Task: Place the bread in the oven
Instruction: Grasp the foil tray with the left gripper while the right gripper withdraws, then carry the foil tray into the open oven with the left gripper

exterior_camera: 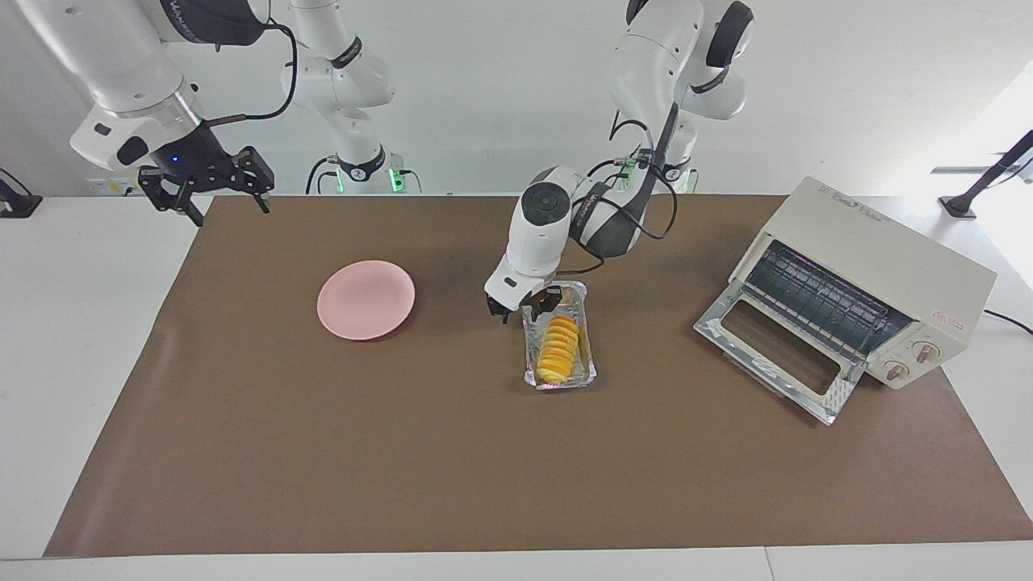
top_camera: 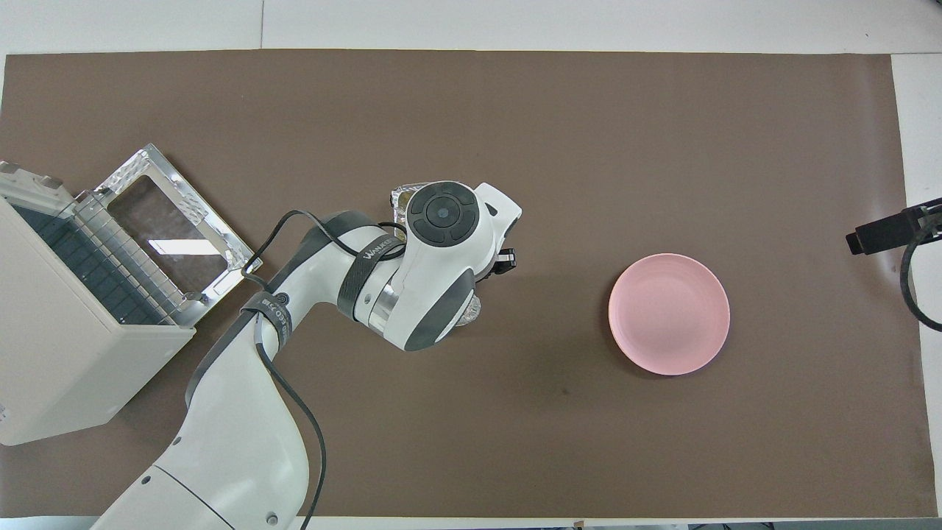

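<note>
Left gripper point(exterior_camera: 524, 305) is down at the foil tray point(exterior_camera: 587, 373), at the tray's end nearest the robots; its fingers straddle the tray's rim corner, but can't tell whether they're pinching the tray or just around it. Bread point(exterior_camera: 558, 349) lies in the foil tray, mid-table, between the pink plate point(exterior_camera: 365, 299) and the oven point(exterior_camera: 863, 294); in the overhead view the arm covers it, only tray corners showing. Oven sits at the left arm's end of the table, glass door point(exterior_camera: 779, 349) dropped flat open, rack visible inside. Right gripper point(exterior_camera: 208, 190) waits raised over the table edge at the right arm's end, fingers spread, holding nothing.
</note>
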You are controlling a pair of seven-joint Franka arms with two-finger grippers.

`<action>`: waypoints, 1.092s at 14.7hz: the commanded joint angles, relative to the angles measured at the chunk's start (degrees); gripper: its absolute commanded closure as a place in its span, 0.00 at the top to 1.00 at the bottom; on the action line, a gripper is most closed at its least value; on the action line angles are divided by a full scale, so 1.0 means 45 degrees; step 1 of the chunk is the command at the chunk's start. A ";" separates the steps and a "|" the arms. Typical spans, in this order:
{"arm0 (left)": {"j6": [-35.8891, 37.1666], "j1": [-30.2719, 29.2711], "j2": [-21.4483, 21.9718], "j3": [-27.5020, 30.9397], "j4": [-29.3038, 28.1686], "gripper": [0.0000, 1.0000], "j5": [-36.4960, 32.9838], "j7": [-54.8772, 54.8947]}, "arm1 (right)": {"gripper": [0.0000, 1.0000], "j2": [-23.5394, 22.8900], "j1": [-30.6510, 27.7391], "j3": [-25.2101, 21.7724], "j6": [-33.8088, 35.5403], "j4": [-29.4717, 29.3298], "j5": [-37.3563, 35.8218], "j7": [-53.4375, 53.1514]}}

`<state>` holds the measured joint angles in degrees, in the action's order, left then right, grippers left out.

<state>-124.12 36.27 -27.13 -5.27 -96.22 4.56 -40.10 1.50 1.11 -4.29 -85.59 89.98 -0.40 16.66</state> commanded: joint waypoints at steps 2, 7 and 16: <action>-0.0173 0.0026 -0.0261 0.0135 0.0191 0.00 0.0003 -0.0133 | 1.00 0.1132 -0.0246 0.0251 -0.0005 0.1060 -0.0185 0.0029; 0.3409 0.0162 -0.0709 0.0855 0.2682 0.00 -0.0016 -0.1748 | 1.00 0.1035 -0.0422 0.0329 -0.0161 0.0923 -0.0146 -0.0537; 0.5083 -0.0713 0.1067 0.5015 0.2322 0.00 -0.0016 -0.2087 | 1.00 0.1054 -0.0441 0.0427 -0.0122 0.0923 0.0011 -0.0538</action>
<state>-100.41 34.53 -22.98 15.40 -83.10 4.53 -48.36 5.32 0.33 -3.34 -85.51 92.94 -0.59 14.97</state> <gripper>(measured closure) 0.982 0.000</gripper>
